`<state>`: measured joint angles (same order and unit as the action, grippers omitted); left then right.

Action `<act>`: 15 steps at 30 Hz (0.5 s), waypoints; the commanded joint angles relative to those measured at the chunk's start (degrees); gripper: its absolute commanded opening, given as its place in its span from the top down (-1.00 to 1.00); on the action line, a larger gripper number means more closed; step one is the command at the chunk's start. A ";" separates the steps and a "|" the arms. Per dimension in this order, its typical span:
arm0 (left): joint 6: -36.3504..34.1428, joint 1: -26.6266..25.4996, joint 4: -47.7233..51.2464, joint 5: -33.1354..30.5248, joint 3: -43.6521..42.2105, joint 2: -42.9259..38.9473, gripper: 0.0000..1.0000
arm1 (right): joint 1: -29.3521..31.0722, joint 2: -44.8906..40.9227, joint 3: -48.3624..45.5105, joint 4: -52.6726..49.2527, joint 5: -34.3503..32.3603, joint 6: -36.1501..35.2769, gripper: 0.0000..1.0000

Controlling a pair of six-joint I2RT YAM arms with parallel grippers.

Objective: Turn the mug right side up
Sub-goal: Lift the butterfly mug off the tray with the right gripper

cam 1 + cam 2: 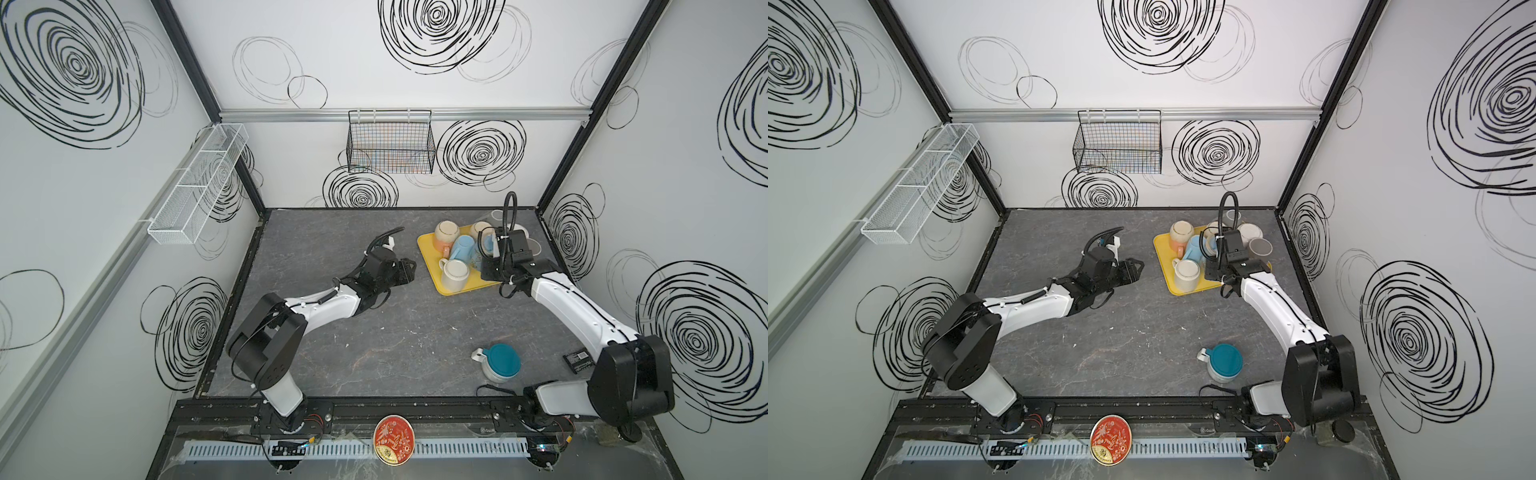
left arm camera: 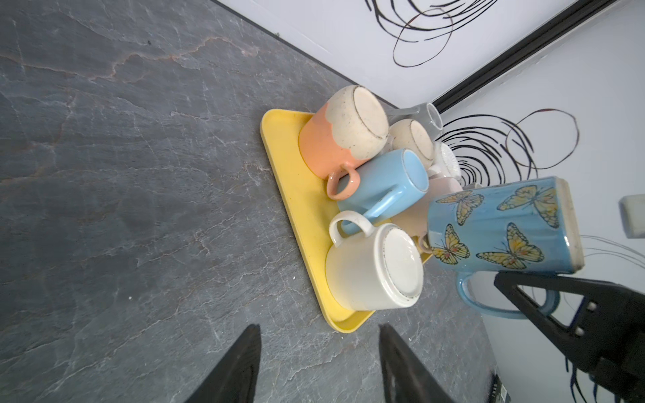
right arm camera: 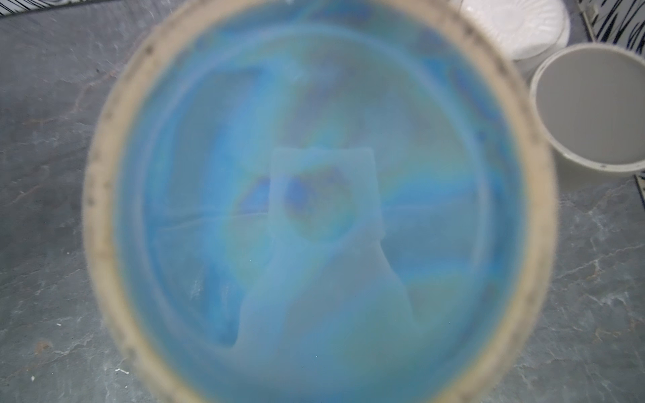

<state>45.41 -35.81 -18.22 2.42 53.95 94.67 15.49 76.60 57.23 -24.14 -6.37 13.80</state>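
Observation:
The mug (image 2: 502,223) is light blue with yellow butterflies. It hangs bottom-up above the right end of the yellow tray (image 2: 300,209). My right gripper (image 2: 544,296) is shut on the mug's handle, and one black finger (image 2: 593,314) shows beside the loop. In the right wrist view the mug's glossy blue base (image 3: 317,209) fills the picture and hides the jaws. In a top view only a patch of the mug (image 1: 477,261) shows under the right wrist (image 1: 488,270). My left gripper (image 2: 319,335) (image 1: 409,270) is open and empty, low over the table just left of the tray.
On the tray stand an upside-down orange-and-cream mug (image 1: 446,232), an upside-down light blue mug (image 1: 461,249) and an upside-down white mug (image 1: 455,274). A white bowl (image 3: 516,24) and grey cup (image 3: 590,104) sit right of it. A teal-topped mug (image 1: 500,361) stands front right.

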 commanded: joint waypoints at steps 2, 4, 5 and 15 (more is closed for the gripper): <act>1.36 0.81 -8.19 2.92 -2.75 -3.20 -0.16 | 0.54 -6.81 -0.89 11.11 1.99 -0.57 1.00; 2.82 1.22 -11.90 5.09 -4.42 -3.98 -0.17 | 0.68 -7.97 -0.51 12.38 4.85 -0.08 1.00; 3.69 1.50 -14.36 6.06 -5.16 -4.22 -0.19 | 0.75 -8.19 -0.15 12.97 6.55 0.26 1.00; 10.36 2.94 -31.76 17.00 -10.12 -4.35 -0.36 | 3.48 -4.01 2.88 30.36 32.30 8.99 1.00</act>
<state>53.28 -33.19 -40.86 14.94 44.01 91.31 17.78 71.94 55.77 -9.50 15.40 19.35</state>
